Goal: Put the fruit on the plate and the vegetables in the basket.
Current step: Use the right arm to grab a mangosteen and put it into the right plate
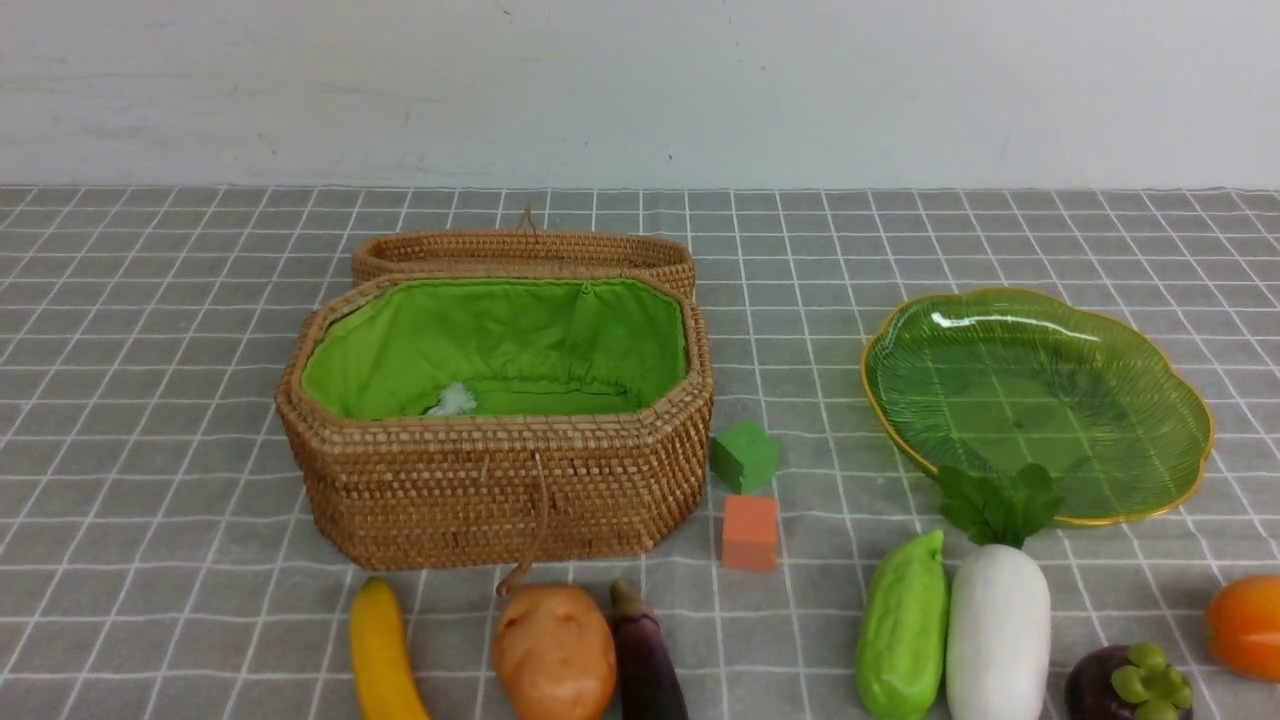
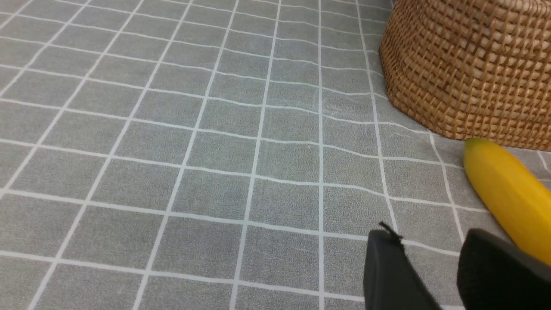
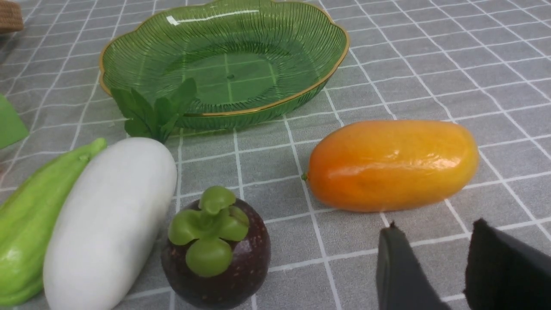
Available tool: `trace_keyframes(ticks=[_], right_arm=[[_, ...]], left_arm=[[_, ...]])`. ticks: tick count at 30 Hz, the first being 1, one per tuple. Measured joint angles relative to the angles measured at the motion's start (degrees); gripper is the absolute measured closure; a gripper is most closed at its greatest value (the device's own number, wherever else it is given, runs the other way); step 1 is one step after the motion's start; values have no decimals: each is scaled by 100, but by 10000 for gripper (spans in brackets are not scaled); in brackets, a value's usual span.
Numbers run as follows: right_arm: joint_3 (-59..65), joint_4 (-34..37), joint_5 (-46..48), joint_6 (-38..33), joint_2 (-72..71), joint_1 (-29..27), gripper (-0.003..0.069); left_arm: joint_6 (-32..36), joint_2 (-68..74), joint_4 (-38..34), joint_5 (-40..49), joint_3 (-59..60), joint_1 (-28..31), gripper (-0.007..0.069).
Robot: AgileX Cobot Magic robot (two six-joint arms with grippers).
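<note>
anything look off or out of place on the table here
Only a small white scrap lying on the green lining inside the basket; I cannot tell what it is. Nothing is spilled, tipped or damaged.

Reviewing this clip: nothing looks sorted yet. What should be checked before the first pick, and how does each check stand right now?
1. Plate empty: ok.
2. Basket lid open, no produce seen inside: ok.
3. Right end effector open, holding nothing: ok.
4. Left end effector open, holding nothing: ok.
5. Mango lying apart from its neighbours, just ahead of the right end effector: ok.
6. Radish leaves touching the plate's near rim: cannot tell.
</note>
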Motion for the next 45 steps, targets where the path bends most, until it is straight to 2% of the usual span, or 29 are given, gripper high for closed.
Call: trace_keyframes(ticks=[13, 15, 18, 23, 26, 28, 31, 35, 39, 41, 45], right_arm=[[0, -11, -64, 0, 0, 0, 418], [38, 58, -341, 0, 0, 0, 418], [45, 486, -1384, 91, 0, 0, 418], [45, 834, -2506, 191, 0, 0, 418], [45, 905, -2844, 262, 0, 0, 418], [-59, 1084, -3048, 752, 0, 0, 418], [-320, 1128, -2770, 1063, 0, 0, 418], [-1842, 1140, -1612, 1269, 428, 0, 418], [-3147, 993, -760, 1055, 1199, 0, 418], [-4235, 729, 208, 695, 2059, 0, 418], [-4884, 279, 1448, 95, 3084, 19, 418]], left_arm=[[0, 0, 0, 0, 0, 0, 386], [0, 0, 0, 0, 0, 0, 386], [0, 0, 0, 0, 0, 0, 386], [181, 0, 237, 12, 0, 0, 386], [213, 0, 299, 17, 0, 0, 386], [224, 0, 316, 16, 0, 0, 386], [224, 0, 316, 16, 0, 0, 386], [232, 0, 327, 16, 0, 0, 386], [239, 0, 331, 16, 0, 0, 386], [239, 0, 331, 16, 0, 0, 386], [239, 0, 331, 16, 0, 0, 386]])
